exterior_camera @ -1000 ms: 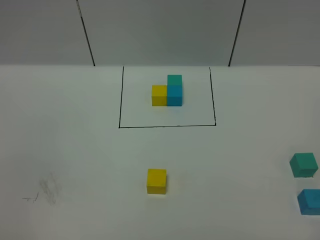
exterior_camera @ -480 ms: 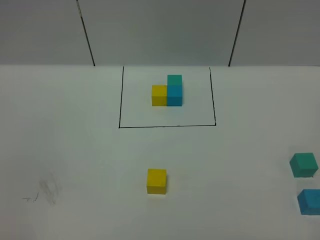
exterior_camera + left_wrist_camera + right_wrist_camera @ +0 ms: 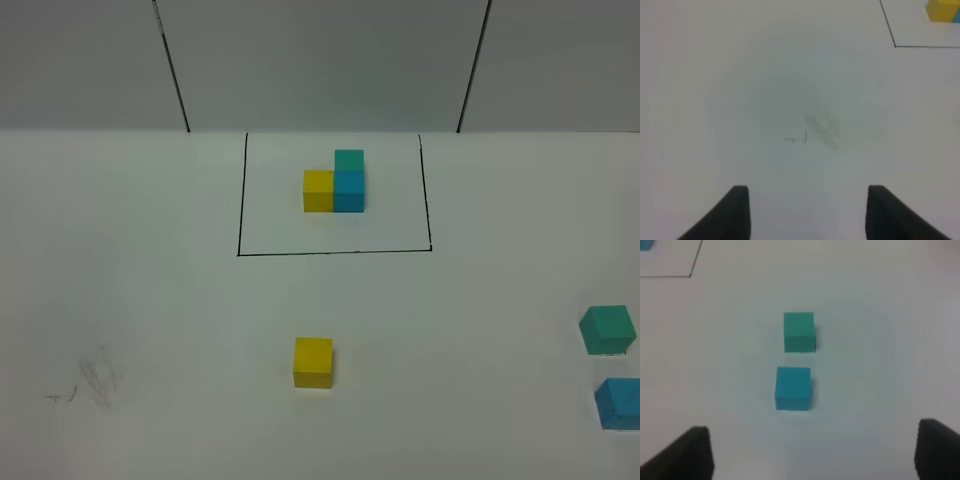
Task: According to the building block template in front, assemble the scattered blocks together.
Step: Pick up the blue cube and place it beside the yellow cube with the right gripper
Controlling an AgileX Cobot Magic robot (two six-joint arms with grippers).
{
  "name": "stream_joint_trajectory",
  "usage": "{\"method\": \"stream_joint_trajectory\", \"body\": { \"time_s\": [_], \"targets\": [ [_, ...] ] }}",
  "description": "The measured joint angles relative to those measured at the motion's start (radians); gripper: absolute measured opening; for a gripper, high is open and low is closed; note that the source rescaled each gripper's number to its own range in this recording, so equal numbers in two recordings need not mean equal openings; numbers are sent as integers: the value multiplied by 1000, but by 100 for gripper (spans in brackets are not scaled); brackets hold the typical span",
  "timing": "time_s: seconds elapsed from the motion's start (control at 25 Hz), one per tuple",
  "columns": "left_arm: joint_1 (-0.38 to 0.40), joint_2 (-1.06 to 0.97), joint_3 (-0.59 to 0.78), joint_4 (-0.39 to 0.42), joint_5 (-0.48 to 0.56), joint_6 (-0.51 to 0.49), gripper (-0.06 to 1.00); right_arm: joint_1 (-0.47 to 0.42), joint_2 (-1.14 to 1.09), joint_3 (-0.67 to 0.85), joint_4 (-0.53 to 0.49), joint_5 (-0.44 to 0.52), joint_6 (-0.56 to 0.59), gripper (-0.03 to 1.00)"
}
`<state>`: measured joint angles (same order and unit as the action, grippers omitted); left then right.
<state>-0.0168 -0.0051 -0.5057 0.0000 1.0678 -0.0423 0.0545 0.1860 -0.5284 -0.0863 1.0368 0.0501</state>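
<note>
No text, label, brand or number can be read in any view. The only mark resembling writing is a faint pencil scribble on the white table, beside a grey smudge; it is illegible.

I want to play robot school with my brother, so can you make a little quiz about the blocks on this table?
1. Pick one: of the loose yellow cube, the loose blue cube and the loose teal-green cube, which lies nearest the template inside the black rectangle? A) yellow B) blue C) teal-green
2. True or false: the loose blue cube and the loose teal-green cube are touching.
3. Fill in: in the template, the teal-green cube sits behind the ___ cube.

Key: 1 A. 2 False, there is a gap between them. 3 blue.
</note>
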Motion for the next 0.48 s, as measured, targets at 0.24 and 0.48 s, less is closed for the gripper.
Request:
{"method": "stream_joint_trajectory", "body": {
  "time_s": [0.24,0.48],
  "targets": [
    [0,0,0,0,0,-1,16,0,324,-53,-35,-72,1,67],
    [0,0,0,0,0,-1,16,0,649,-109,-46,-168,-3,67]
  ]
}}
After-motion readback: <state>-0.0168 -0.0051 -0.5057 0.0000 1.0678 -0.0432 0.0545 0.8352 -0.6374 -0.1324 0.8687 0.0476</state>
